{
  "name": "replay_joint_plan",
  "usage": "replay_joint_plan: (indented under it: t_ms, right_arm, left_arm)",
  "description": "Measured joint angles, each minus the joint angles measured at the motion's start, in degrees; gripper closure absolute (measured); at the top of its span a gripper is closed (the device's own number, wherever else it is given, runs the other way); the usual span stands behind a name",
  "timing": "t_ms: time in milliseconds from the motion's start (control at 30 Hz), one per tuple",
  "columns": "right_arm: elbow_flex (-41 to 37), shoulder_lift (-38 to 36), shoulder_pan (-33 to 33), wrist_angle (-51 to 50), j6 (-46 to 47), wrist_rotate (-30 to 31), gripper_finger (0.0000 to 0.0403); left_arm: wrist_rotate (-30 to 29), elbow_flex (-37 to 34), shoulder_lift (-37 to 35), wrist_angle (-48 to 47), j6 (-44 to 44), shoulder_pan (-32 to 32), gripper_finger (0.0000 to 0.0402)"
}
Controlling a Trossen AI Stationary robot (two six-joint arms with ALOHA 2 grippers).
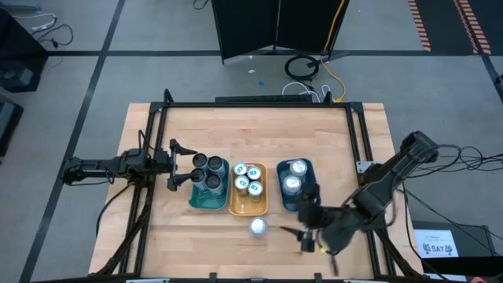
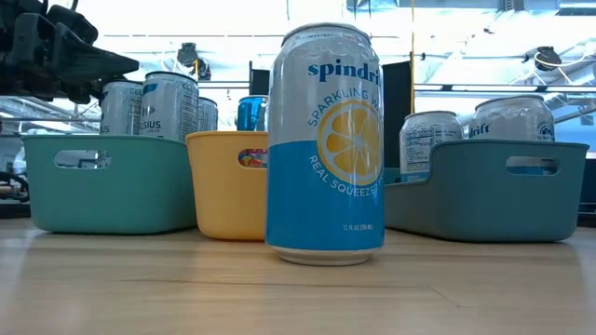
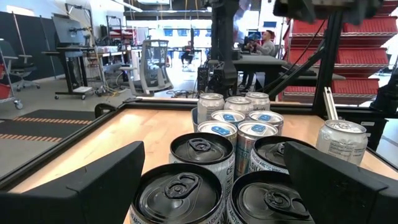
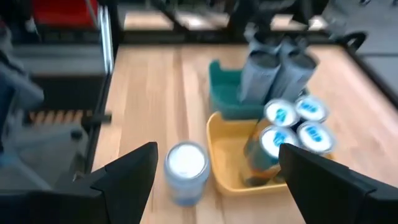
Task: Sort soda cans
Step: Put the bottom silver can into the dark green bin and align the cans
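High view: lone soda can [image 1: 258, 227] upright on tabletop [image 1: 196, 236] before orange tray [image 1: 233, 206], right pincer [image 1: 306, 236] wide beside it, left pincer [image 1: 174, 167] wide; off-centre closing risks toppling.

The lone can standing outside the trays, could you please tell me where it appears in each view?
High view: lone can on the bare table, just in front of the orange tray.
Low view: front and centre, the orange tray behind it.
Left wrist view: at the right edge, to the right of the tray's cans.
Right wrist view: silver top beside the orange tray.
Shared landmark: the orange tray.
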Motion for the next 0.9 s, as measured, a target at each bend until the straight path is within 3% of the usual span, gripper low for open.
replay_joint_plan:
  t_ms: [567,900]
  right_arm:
    - [16.31,18.75,-11.06,-9.77,2.69,-24.96,0.0078]
    - [27.03,30.54,-13.97,-16.65,-3.10,-31.81,0.0078]
  left_arm:
    - [0.00,0.00,0.02,0.00,0.00,0.00,0.0011]
    - [0.00,0.00,0.02,0.00,0.00,0.00,0.0011]
